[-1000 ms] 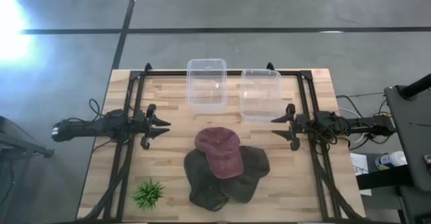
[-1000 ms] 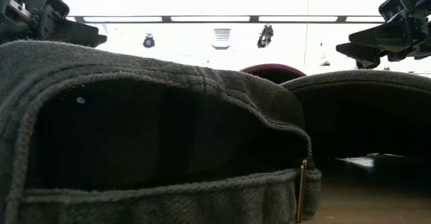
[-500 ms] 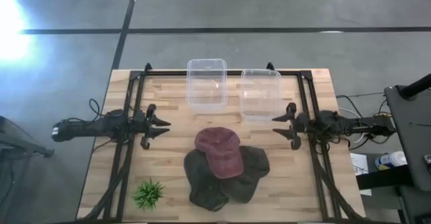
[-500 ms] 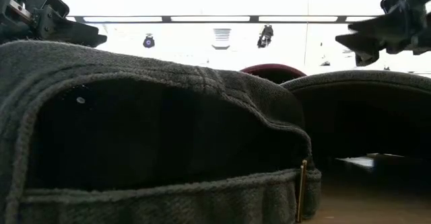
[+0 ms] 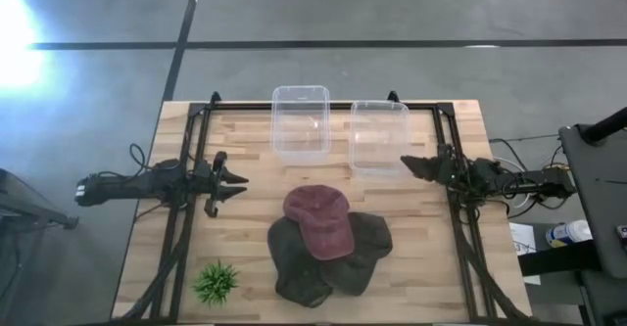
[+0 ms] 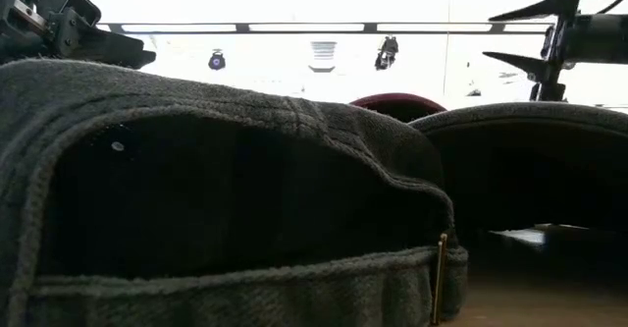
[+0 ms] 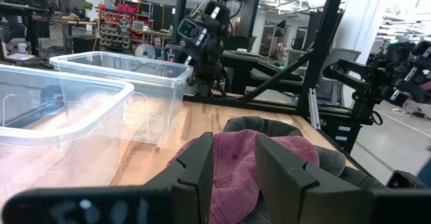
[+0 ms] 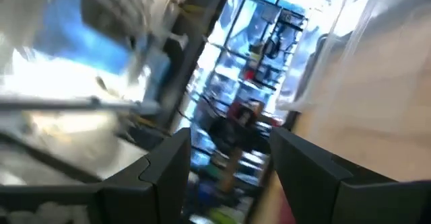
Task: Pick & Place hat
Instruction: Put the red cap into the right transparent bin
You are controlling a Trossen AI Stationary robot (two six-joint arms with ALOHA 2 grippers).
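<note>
A maroon cap lies on top of two dark grey caps at the middle of the table, toward its near edge. In the left wrist view the maroon cap sits just beyond my fingers. The low view is filled by the dark caps, with the maroon crown behind. My left gripper hovers open to the left of the caps. My right gripper hovers open to their right and farther back, rolled with one finger above the other.
Two clear plastic bins stand side by side at the far edge, the right one close to my right gripper. A small green plant sits near the near left corner. Black frame rails run along both table sides.
My right gripper has risen and shifted toward the far edge and the right bin, rolling about its own axis, so its fingers now stand one above the other. The left arm and the caps have stayed still.
</note>
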